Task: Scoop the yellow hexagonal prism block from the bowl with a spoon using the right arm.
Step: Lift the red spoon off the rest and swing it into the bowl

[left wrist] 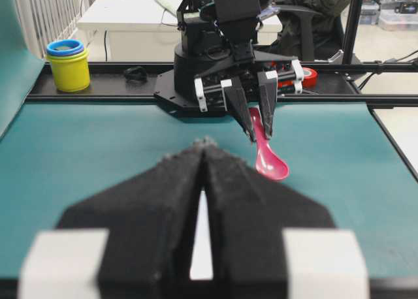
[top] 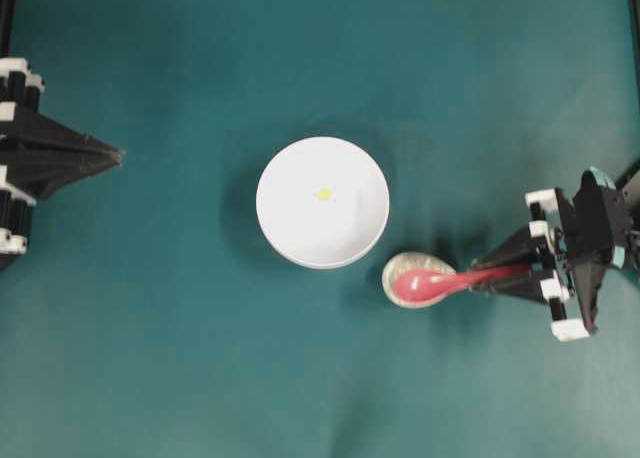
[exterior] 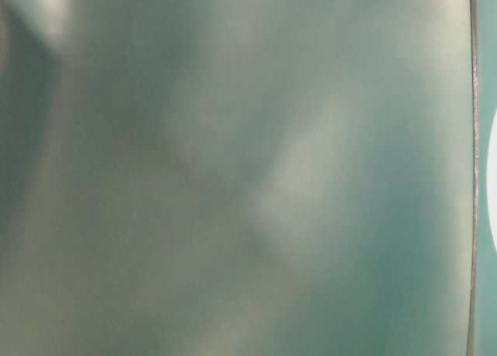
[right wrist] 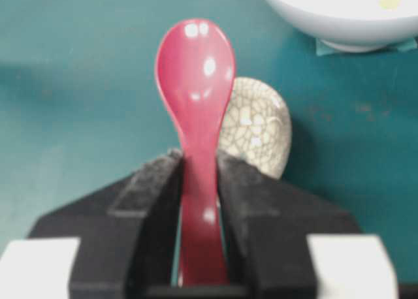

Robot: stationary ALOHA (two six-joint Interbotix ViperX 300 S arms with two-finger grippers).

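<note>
Your right gripper (right wrist: 199, 230) is clamped on the spoon (right wrist: 196, 96) handle, above the spoon rest (right wrist: 258, 126). Your left gripper (left wrist: 204, 181) is closed, well apart. The yellow block (top: 323, 193) lies in the bowl (top: 285, 223).

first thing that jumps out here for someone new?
The glossy pink-red spoon, clamped by its handle in the right gripper and lifted above the speckled spoon rest, right of centre. Next, the white bowl mid-table with the tiny yellow block inside. The left gripper sits shut at the left edge.
</note>
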